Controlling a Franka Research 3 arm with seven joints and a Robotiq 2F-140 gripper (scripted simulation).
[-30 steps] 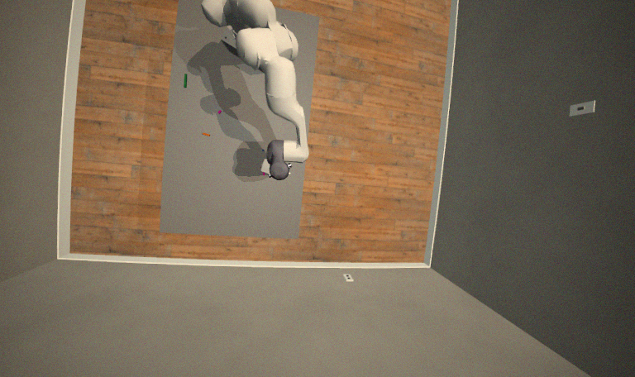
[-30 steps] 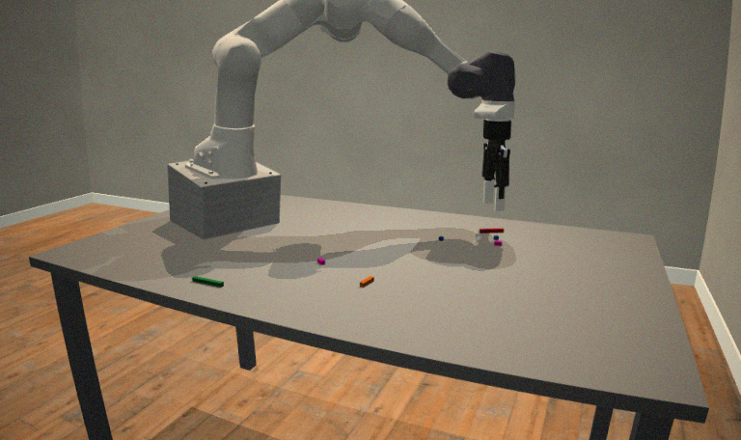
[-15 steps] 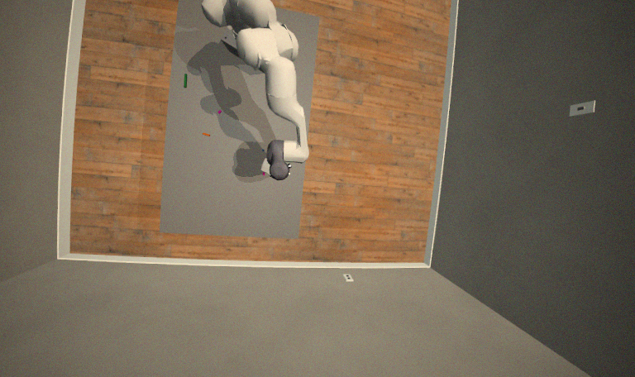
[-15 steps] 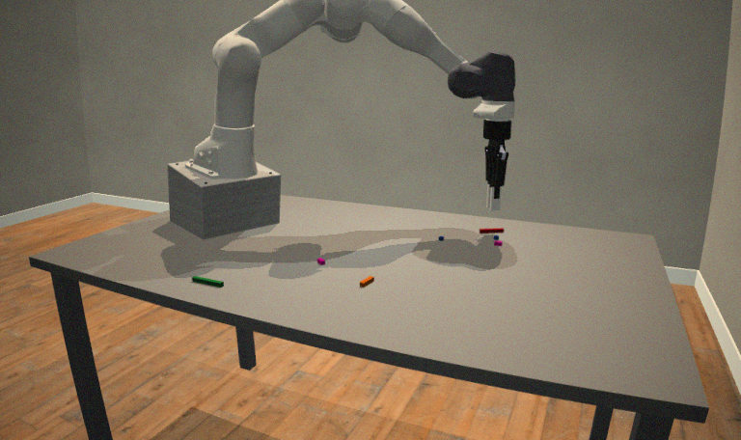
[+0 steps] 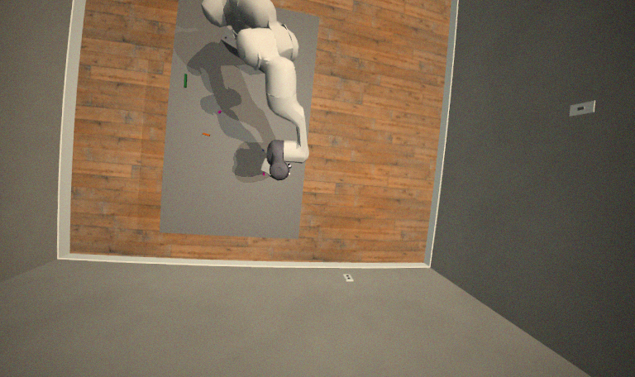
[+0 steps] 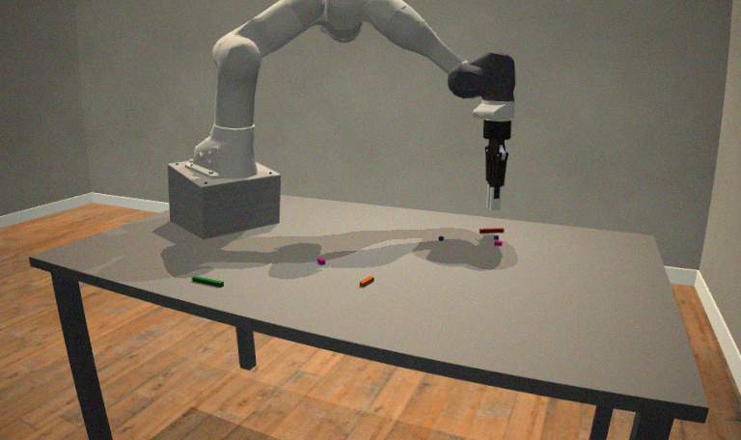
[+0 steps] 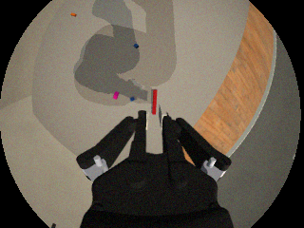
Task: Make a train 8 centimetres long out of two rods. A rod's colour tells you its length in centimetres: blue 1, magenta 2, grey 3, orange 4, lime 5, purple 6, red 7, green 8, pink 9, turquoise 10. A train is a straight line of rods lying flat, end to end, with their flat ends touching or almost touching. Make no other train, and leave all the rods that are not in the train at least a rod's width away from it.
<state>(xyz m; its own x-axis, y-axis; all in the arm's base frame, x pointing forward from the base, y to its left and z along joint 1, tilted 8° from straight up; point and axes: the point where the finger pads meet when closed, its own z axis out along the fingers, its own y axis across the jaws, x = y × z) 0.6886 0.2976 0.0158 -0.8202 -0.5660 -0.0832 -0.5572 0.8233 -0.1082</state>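
Red rod (image 6: 491,231) (image 7: 154,102) lies flat below the gripper (image 6: 494,203) (image 7: 153,109), just ahead of its fingertips in the wrist view. Fingers stand narrowly apart, holding nothing; the rod's long axis appears square to their closing line.

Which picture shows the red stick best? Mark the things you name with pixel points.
The wrist view: the red rod (image 6: 491,231) (image 7: 154,102) lies there full length, just beyond the gripper (image 6: 493,208) (image 7: 153,109). The exterior view shows it smaller, farther off on the table (image 6: 437,315). The top view doesn't show it.
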